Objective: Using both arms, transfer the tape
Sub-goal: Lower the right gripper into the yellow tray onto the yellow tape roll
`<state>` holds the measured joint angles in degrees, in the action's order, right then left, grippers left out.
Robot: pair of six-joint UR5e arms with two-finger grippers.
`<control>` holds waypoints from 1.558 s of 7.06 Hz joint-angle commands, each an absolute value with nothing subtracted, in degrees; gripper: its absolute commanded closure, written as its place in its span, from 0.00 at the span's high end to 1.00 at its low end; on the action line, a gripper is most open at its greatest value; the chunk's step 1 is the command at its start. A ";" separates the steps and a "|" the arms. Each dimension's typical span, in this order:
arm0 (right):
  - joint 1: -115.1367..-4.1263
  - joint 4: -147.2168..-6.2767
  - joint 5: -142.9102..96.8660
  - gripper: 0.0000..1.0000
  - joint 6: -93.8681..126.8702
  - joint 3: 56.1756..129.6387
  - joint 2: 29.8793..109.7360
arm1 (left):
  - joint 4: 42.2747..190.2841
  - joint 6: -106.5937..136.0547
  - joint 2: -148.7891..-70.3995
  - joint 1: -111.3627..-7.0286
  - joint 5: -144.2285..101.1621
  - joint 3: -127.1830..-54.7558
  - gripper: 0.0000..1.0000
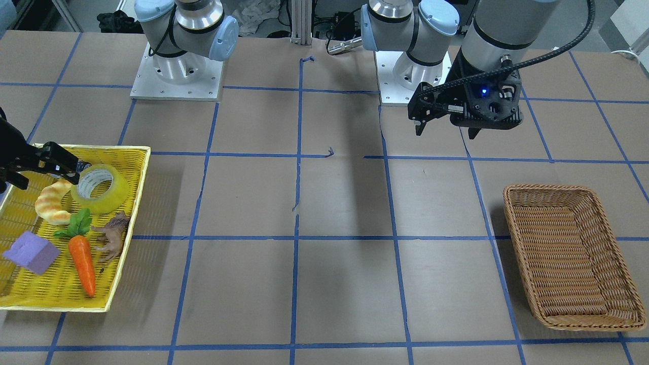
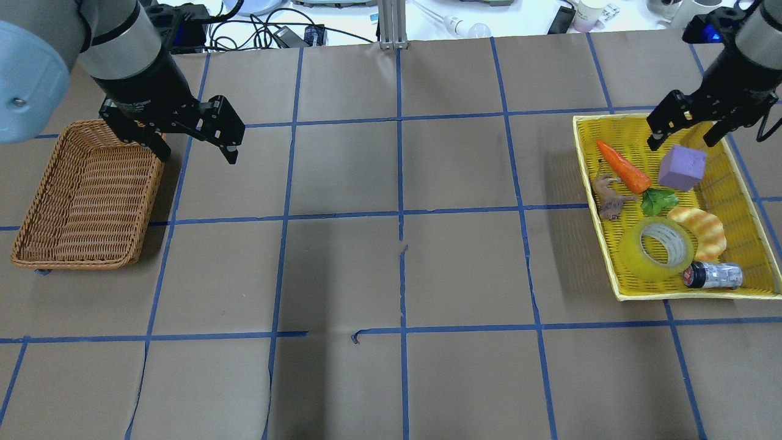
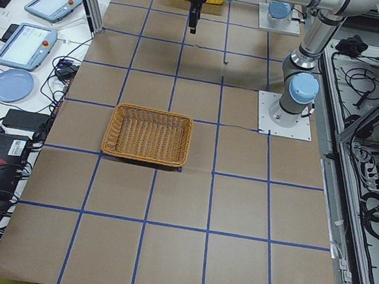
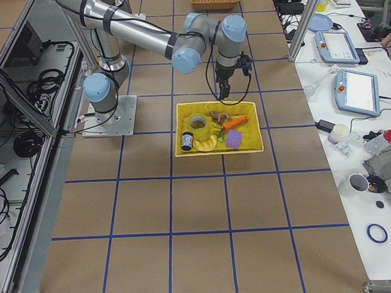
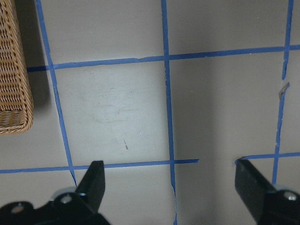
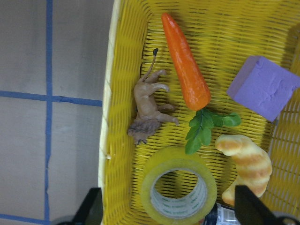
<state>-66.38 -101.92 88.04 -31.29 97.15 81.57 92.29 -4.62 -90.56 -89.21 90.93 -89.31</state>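
Reach stage: the right gripper [image 2: 682, 138], jaws wide open, hovers over the far end of the yellow basket [image 2: 672, 296] and must come nearer to straddle the tape [image 2: 632, 256]; the left gripper [image 2: 198, 156] hangs open.

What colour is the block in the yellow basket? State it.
Purple; the block shows best in the right wrist view.

Left arm [image 2: 116, 55] comes in from its own side with the wrist pointing straight down. The left pincer [image 2: 197, 153] has its jaws spread wide and holds nothing. Right arm [image 4: 133, 26] is stretched far out, bent at the elbow, wrist vertical. The right pincer [image 2: 682, 143] points straight down, jaws also wide apart and empty. It probably hangs in the air, though its height is hard to judge.
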 commanded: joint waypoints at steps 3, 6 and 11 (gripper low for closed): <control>-55.82 -119.42 87.10 1.00 -46.56 115.29 78.33 | 92.28 -4.66 -90.79 -89.12 89.65 -89.38 1.00; -55.81 -120.84 87.19 0.81 -46.15 115.93 74.37 | 92.20 -4.57 -90.79 -89.12 90.00 -89.38 1.00; -56.60 -111.84 87.37 0.00 -40.53 110.95 76.63 | 92.20 -4.57 -90.97 -89.12 89.82 -89.47 1.00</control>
<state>-56.08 -116.29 87.79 -42.89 113.87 75.65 92.20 -4.63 -90.91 -89.05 89.84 -89.46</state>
